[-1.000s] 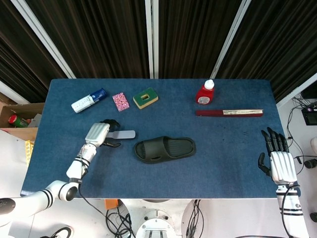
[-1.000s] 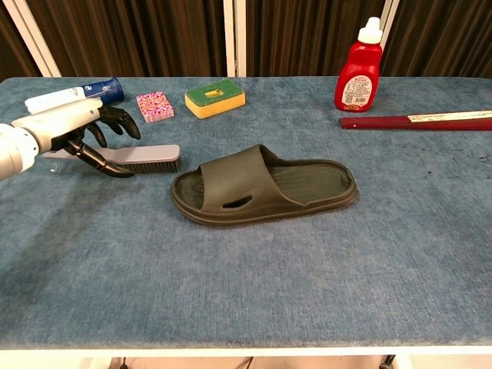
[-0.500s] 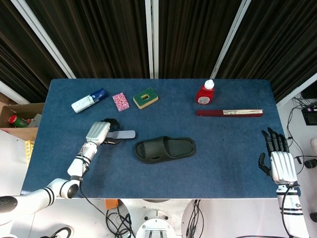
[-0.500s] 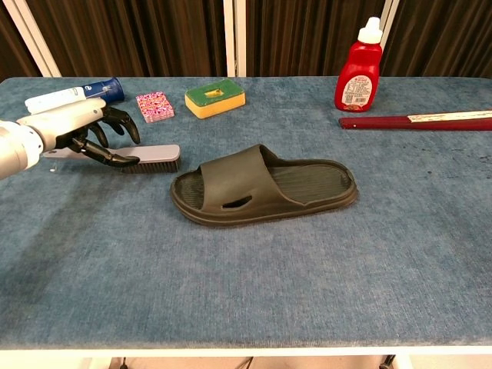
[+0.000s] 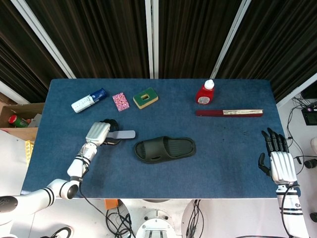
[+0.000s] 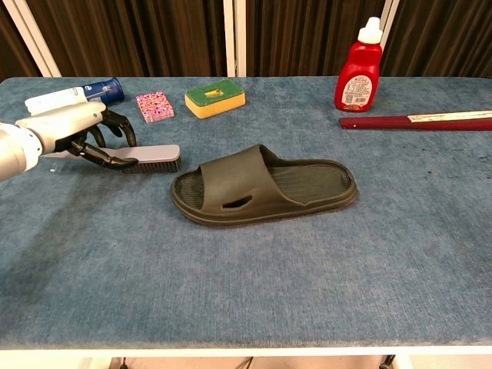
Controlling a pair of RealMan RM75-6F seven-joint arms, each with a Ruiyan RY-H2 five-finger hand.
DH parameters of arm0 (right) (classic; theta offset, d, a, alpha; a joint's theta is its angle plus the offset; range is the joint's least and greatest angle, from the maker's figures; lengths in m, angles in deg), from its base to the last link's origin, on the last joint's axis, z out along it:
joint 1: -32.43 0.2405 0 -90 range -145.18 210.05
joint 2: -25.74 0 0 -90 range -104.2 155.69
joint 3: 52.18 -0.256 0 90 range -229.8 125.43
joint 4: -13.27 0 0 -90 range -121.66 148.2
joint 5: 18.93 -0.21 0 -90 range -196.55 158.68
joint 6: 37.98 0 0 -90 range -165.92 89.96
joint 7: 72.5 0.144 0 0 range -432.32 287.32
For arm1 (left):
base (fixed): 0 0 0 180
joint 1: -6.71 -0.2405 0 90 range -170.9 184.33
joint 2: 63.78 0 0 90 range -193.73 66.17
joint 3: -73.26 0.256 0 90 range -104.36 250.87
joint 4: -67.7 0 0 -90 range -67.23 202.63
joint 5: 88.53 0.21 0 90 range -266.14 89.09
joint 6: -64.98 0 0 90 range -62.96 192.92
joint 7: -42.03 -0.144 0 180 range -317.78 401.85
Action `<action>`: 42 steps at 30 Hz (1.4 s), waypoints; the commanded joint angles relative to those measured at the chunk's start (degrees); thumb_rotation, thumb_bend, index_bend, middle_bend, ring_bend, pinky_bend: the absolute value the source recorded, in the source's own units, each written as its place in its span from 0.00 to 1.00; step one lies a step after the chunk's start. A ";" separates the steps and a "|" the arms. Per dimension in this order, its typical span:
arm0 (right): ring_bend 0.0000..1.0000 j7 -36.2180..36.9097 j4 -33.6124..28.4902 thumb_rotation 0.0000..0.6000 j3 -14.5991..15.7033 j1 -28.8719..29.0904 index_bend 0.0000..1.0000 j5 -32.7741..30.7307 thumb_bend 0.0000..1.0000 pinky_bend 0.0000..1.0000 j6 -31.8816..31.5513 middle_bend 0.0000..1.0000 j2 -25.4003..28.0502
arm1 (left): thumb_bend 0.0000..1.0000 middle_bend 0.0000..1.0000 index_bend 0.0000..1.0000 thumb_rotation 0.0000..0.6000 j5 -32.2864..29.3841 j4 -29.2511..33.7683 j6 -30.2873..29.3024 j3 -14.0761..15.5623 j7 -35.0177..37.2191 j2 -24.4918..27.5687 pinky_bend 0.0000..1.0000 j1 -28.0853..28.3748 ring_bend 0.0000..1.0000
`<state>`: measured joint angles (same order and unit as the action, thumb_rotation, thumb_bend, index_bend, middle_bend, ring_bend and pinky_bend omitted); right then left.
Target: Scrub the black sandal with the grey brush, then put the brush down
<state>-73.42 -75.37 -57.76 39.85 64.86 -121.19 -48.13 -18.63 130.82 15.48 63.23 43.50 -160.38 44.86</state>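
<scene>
The black sandal point(image 5: 166, 148) point(image 6: 261, 184) lies flat near the middle of the blue table, toe pointing left. Just left of it, the grey brush point(image 5: 126, 134) point(image 6: 150, 156) rests on the cloth with its bristles down. My left hand point(image 5: 98, 133) point(image 6: 65, 127) is on the brush's handle end, fingers curled over it and the thumb against the near side. My right hand point(image 5: 279, 161) hangs past the table's right front corner, fingers straight and apart, holding nothing. The chest view does not show it.
Along the back stand a white and blue tube point(image 5: 89, 100) point(image 6: 73, 94), a pink packet point(image 5: 120, 101) point(image 6: 154, 105), a yellow-green sponge point(image 5: 145, 97) point(image 6: 215, 98) and a red bottle point(image 5: 204, 92) point(image 6: 357, 69). A long red stick point(image 5: 229, 112) point(image 6: 415, 121) lies at the right.
My left hand's fingers have curled in from a spread pose and closed around the brush handle. The brush, sandal and right hand have not moved.
</scene>
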 commanded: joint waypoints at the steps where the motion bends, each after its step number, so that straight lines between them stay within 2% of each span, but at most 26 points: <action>1: 0.00 -0.02 -0.01 1.00 0.01 0.03 0.00 -0.04 0.74 0.00 0.08 0.00 -0.01 | 0.26 0.27 0.43 0.65 0.03 -0.20 0.06 0.13 -0.18 -0.07 0.35 0.07 0.23; 9: 0.00 -0.34 -0.14 1.00 0.02 0.18 0.00 -0.12 0.74 0.00 0.37 0.00 -0.05 | 0.26 0.27 0.44 0.67 0.54 -1.18 -0.26 0.50 -0.05 -0.69 0.35 0.17 0.23; 12: 0.00 -0.43 -0.24 1.00 0.05 0.21 0.00 -0.06 0.74 0.00 0.36 0.00 -0.05 | 0.27 0.27 0.46 0.75 0.61 -1.71 -0.30 0.36 0.67 -1.00 0.35 0.22 0.23; 15: 0.00 -0.49 -0.29 1.00 0.08 0.22 0.00 -0.10 0.74 0.00 0.43 0.00 -0.03 | 0.28 0.28 0.47 0.92 0.60 -2.13 -0.53 0.09 1.25 -1.34 0.35 0.28 0.24; 17: 0.00 -0.51 -0.34 1.00 0.12 0.24 0.00 -0.17 0.74 0.00 0.56 0.00 -0.01 | 0.29 0.29 0.48 1.00 0.77 -2.35 -0.55 0.05 1.75 -1.43 0.35 0.33 0.24; 21: 0.00 -0.50 -0.42 1.00 0.17 0.28 0.00 -0.22 0.74 0.00 0.74 0.00 0.05 | 0.30 0.31 0.50 1.00 1.07 -2.76 -0.84 -0.19 3.22 -1.65 0.35 0.31 0.25; 24: 0.00 -0.47 -0.45 1.00 0.19 0.35 0.00 -0.22 0.74 0.00 0.87 0.00 0.09 | 0.31 0.37 0.54 1.00 1.74 -3.26 -2.28 -0.75 5.81 -2.24 0.37 0.03 0.29; 27: 0.00 -0.41 -0.41 1.00 0.24 0.39 0.00 -0.18 0.74 0.00 0.95 0.00 0.05 | 0.31 0.50 0.61 1.00 2.76 -4.31 -4.44 -1.69 11.35 -3.31 0.47 -0.54 0.39; 29: 0.00 -0.33 -0.36 1.00 0.30 0.39 0.00 -0.11 0.74 0.00 0.97 0.00 0.04 | 0.32 0.61 0.67 1.00 3.76 -5.78 -6.00 -1.93 14.09 -4.04 0.56 -0.79 0.50; 30: 0.00 -0.27 -0.33 1.00 0.30 0.39 0.00 -0.12 0.73 0.00 0.96 0.00 0.04 | 0.32 0.65 0.69 1.00 4.27 -6.41 -6.80 -1.94 14.84 -4.35 0.60 -0.89 0.54; 32: 0.00 -0.11 -0.29 1.00 0.30 0.38 0.00 -0.17 0.73 0.00 1.00 0.00 0.05 | 0.32 0.74 0.74 1.00 5.26 -7.60 -8.63 -1.97 15.88 -4.97 0.73 -1.08 0.68; 36: 0.00 0.26 -0.21 1.00 0.38 0.41 0.00 0.11 0.73 0.00 0.95 0.00 0.01 | 0.33 0.88 0.79 1.00 6.36 -8.96 -10.77 -1.95 15.56 -5.54 0.92 -1.13 0.89; 38: 0.00 0.44 -0.12 1.00 0.42 0.43 0.00 0.24 0.71 0.00 0.92 0.00 -0.03 | 0.33 0.96 0.81 1.00 6.70 -9.53 -11.53 -1.84 14.31 -5.84 0.98 -1.08 0.97; 42: 0.00 0.91 0.05 1.00 0.50 0.45 0.00 0.38 0.70 0.00 0.97 0.00 0.02 | 0.34 1.00 0.84 1.00 7.28 -11.25 -13.32 -1.67 11.73 -7.07 1.00 -1.04 1.00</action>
<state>-72.48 -75.32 -57.27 40.30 65.24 -120.22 -48.12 -11.68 120.32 2.89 61.48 56.03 -166.85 43.81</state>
